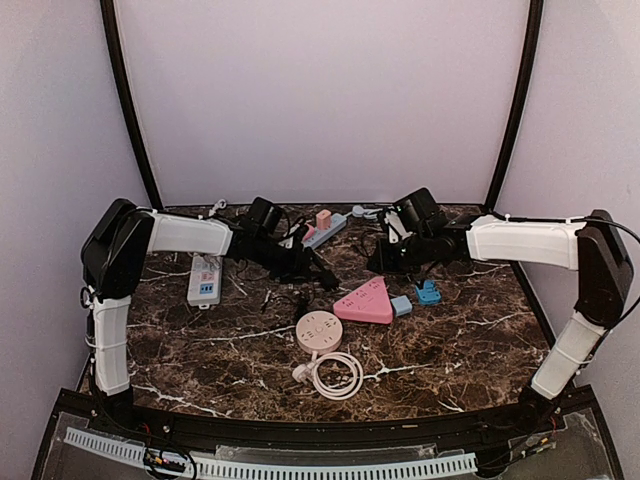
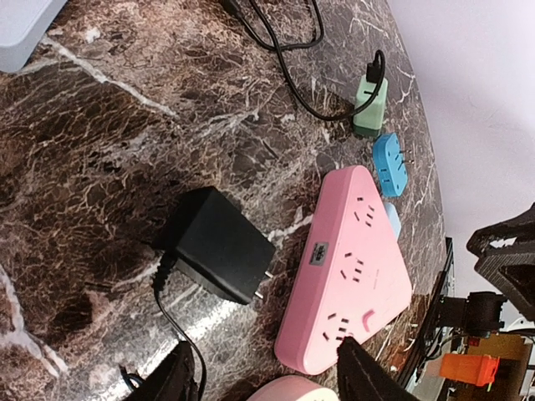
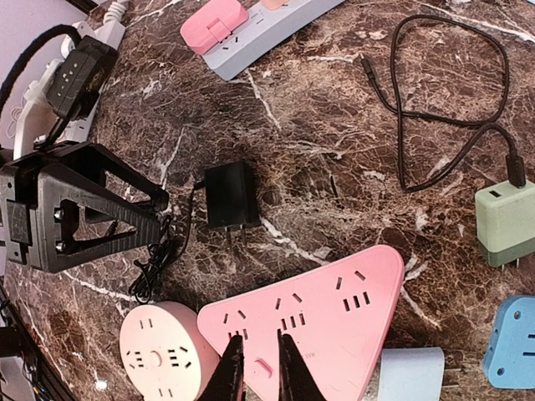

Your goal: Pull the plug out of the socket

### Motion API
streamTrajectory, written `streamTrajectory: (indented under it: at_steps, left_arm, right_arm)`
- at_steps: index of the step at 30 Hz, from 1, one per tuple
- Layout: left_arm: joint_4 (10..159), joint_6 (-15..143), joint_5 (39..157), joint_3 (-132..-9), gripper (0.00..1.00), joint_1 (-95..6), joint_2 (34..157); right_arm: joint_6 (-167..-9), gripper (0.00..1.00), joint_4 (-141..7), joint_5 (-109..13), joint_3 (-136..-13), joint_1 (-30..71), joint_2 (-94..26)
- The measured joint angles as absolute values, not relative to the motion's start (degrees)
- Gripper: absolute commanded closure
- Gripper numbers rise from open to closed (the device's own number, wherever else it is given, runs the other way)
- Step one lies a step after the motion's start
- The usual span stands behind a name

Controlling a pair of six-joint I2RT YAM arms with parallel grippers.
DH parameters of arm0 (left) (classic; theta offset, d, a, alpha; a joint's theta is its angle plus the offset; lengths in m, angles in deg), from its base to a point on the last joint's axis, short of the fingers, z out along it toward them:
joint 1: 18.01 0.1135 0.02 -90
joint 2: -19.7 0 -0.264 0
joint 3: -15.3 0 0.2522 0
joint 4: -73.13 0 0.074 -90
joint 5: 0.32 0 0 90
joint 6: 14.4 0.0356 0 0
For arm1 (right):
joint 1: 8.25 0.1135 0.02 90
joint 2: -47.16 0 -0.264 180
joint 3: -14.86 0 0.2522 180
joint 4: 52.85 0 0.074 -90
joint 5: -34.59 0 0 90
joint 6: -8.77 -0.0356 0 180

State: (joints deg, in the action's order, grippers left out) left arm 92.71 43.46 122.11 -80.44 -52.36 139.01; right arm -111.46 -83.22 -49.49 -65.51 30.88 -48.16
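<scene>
Seen from above, the left gripper and right gripper lean in over the pink triangular strip at the middle of the table, with the dark plug hard to pick out against the marble. The left wrist view settles where it is: the black plug lies flat on the stone just beside the strip, prongs bare and out of any socket, so the pull itself looks done. The left fingers stand apart with nothing between them, close to the plug's cord. A careless lift could snag that cord and drag the plug against the strip or into the round pink socket nearby. In the right wrist view the right fingers are drawn all but together, gripping nothing, with their tips over the strip's near edge — whether they press on it or merely hover I cannot tell. If they press, a sideways exit might skid the light strip into the plug, or toward the blue adapter and green charger. The left gripper's black frame sits near too — the two could knock on retreat.
</scene>
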Motion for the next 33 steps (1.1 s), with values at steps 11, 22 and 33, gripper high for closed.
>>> streamTrajectory:
  at_steps: [11, 22, 33]
  left_arm:
    - [96.1, 47.0, 116.1, -85.3, 0.3, -51.9, 139.1]
    - [105.5, 57.5, 99.0, -105.3, 0.27, -49.0, 142.0]
    - [113.0, 61.9, 101.9, -121.2, 0.25, -43.5, 157.9]
  right_arm:
    - [-110.7, 0.78, -83.9, -50.4, -65.5, 30.9, -47.7]
    - [-109.2, 0.48, -83.9, -51.8, -64.0, 30.9, -45.0]
    - [-108.9, 0.45, -84.6, -51.8, -63.9, 30.9, -45.0]
